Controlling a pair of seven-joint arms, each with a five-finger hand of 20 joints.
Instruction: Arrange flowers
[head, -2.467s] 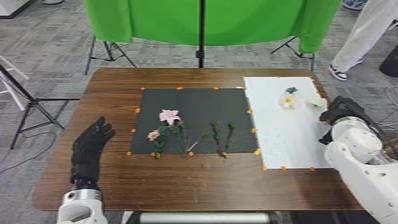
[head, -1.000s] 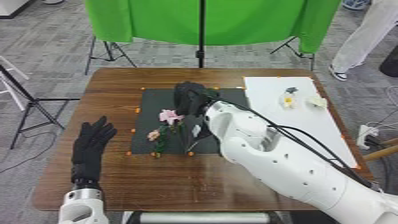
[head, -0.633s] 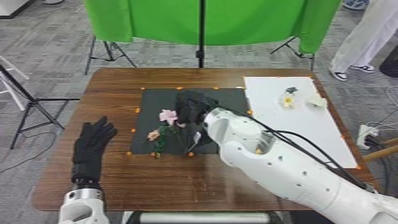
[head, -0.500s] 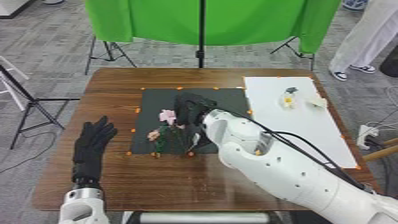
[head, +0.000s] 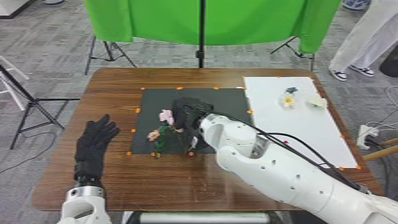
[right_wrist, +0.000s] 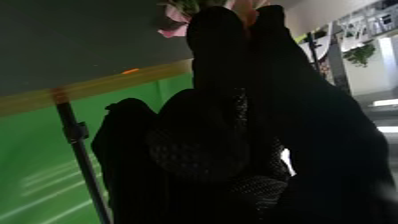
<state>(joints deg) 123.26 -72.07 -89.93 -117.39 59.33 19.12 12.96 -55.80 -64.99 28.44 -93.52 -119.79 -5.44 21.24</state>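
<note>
In the head view my right hand (head: 187, 114) is over the dark mat, close beside the pink flower (head: 165, 116) and partly covering it. Lower left on the mat lies the peach flower (head: 153, 135) with its green stem. Pink petals (right_wrist: 175, 29) meet the far end of my right hand (right_wrist: 200, 135) in the right wrist view; its grip there is unclear. My left hand (head: 95, 142) rests left of the mat, open. A white-and-yellow flower (head: 288, 101) and a pale flower (head: 317, 102) lie on the white sheet. My right hand and arm hide the mat's right-hand stems.
The dark mat (head: 155, 100) and white sheet (head: 306, 135) lie on the brown table (head: 124, 185), with orange markers along their edges. My right arm crosses the table from the lower right. A green screen on a stand is beyond the far edge.
My right hand came from the table's right side to the mat, then shifted nearer, down beside the pink flower. My left hand has moved only slightly.
</note>
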